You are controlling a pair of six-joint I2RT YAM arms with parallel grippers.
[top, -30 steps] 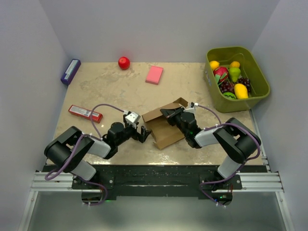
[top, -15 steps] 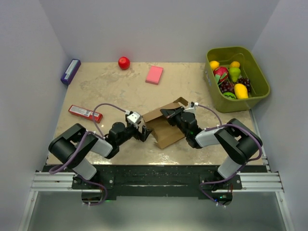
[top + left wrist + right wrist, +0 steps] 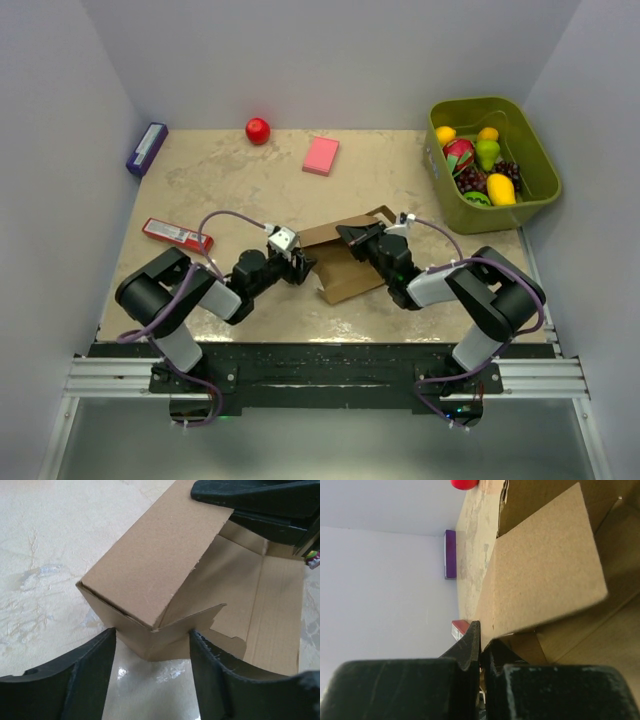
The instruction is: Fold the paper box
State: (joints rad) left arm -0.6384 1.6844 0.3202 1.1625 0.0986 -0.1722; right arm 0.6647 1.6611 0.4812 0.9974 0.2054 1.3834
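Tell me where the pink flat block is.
In the top view, the flat pink rectangular block lies near the far edge of the marbled table, right of the small red ball and beyond the brown cardboard box.

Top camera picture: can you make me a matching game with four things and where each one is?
Things:
1. paper box
2. green bin
3. purple box
4. red ball

Places:
A. far left side
B. in the middle, half folded
C. far right, holding toy fruit
D. at the back, left of the pink block

Pairs: 1-B, 2-C, 3-A, 4-D
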